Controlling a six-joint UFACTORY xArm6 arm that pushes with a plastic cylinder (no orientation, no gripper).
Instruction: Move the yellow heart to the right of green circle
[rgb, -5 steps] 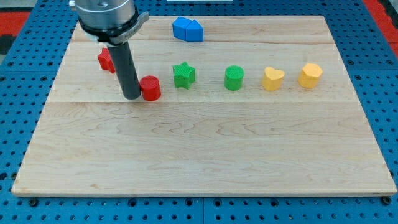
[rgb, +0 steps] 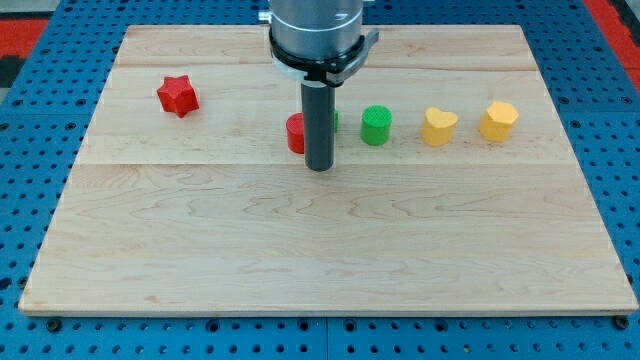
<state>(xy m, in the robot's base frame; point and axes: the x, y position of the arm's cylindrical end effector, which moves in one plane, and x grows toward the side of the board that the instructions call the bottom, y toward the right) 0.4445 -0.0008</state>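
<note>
The yellow heart (rgb: 439, 127) lies on the wooden board (rgb: 320, 250), just to the right of the green circle (rgb: 376, 126), with a small gap between them. My tip (rgb: 320, 167) rests on the board to the lower left of the green circle. It stands in front of a red cylinder (rgb: 295, 133) and a green star (rgb: 333, 120), which my rod mostly hides. The tip is well left of the yellow heart.
A yellow hexagon (rgb: 499, 121) lies right of the heart. A red star (rgb: 177, 95) sits at the upper left. The arm's body (rgb: 318, 30) covers the top middle of the board.
My tip has moved right by about a sixth of the view's width. The red cylinder has moved right, up against the green star. The blue block at the top is now hidden behind the arm.
</note>
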